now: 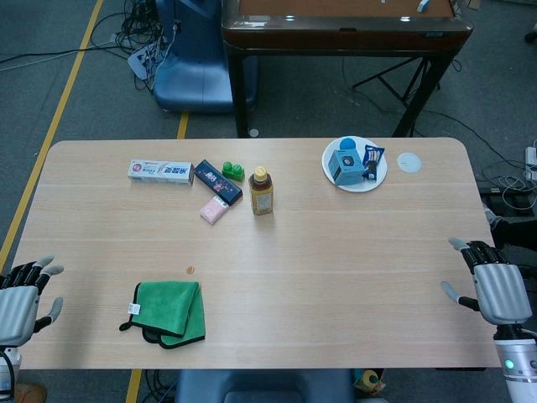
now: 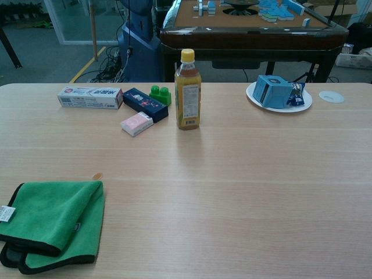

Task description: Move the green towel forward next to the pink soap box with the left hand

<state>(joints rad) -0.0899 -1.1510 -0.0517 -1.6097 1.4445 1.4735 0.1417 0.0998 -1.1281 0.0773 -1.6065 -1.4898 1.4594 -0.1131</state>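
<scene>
Task not started: green towel (image 1: 170, 311) lies folded near edge, well apart from far pink soap box (image 1: 215, 210). Left hand (image 1: 23, 302) empty, fingers spread, off towel.

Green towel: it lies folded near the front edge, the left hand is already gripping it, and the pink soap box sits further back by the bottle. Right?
Not quite. The head view shows the left hand apart from the green towel, at the table's edge, fingers spread and holding nothing. The rest stands: the towel lies folded near the front, the pink soap box further back by the bottle.
</scene>
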